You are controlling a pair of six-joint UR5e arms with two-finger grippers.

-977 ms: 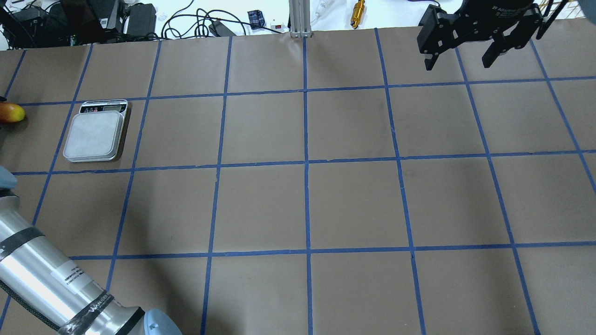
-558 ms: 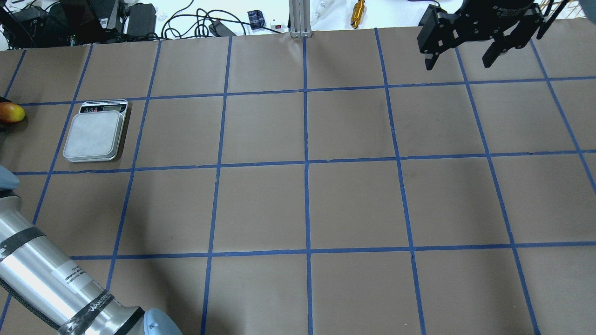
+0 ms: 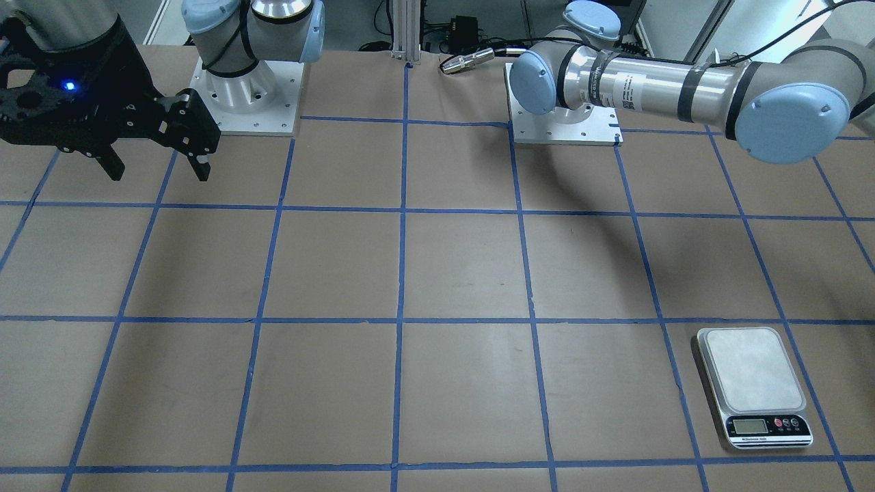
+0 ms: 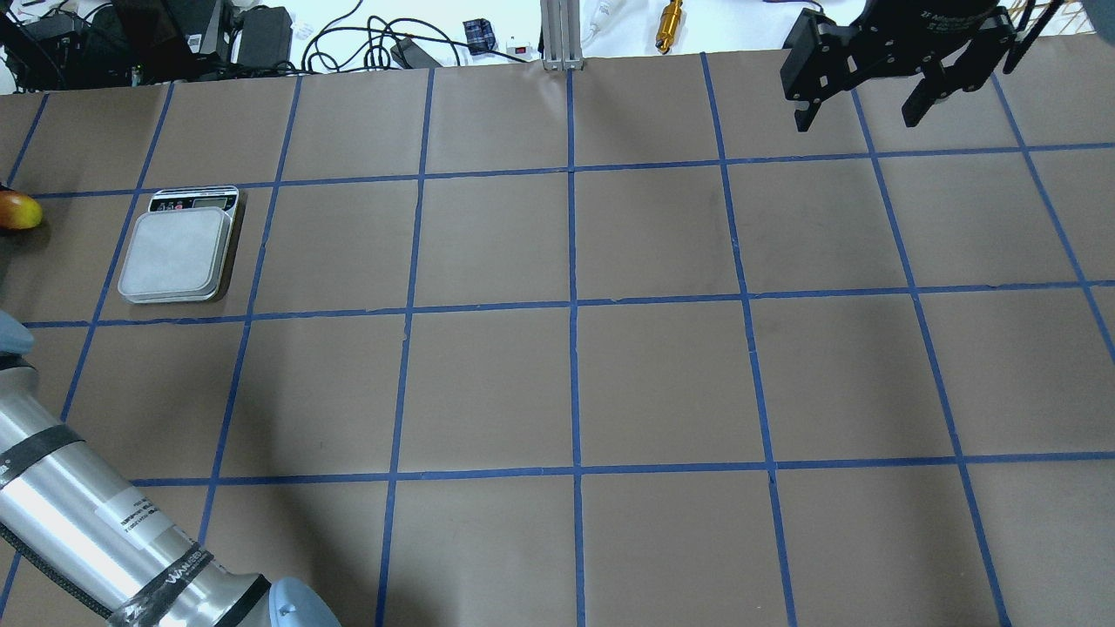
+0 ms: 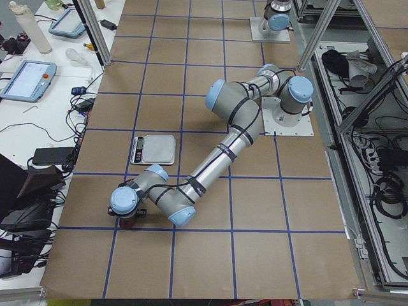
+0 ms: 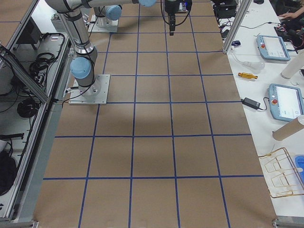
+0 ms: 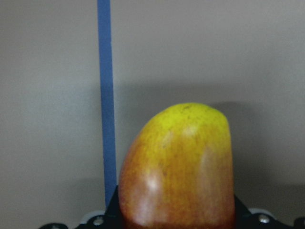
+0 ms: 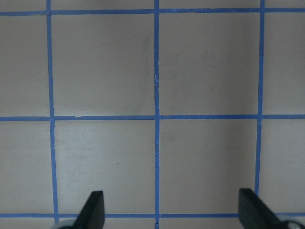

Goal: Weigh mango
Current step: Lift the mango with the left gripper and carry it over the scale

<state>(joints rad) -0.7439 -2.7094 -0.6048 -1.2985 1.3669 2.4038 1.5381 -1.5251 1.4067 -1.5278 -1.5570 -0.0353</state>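
Note:
The mango, yellow shading to red, shows at the far left edge of the overhead view, left of the silver scale. In the left wrist view the mango fills the lower middle, with black gripper parts tight against both its sides. My left gripper is shut on the mango. The scale's pan is bare. My right gripper is open and empty, high over the far right of the table, with both fingertips spread wide.
My left arm's elbow lies over the near left corner. Cables, a gold cylinder and an aluminium post sit beyond the table's far edge. Tablets lie on the side bench.
The mango has shifted slightly toward the left edge of the overhead view. The right gripper has not moved.

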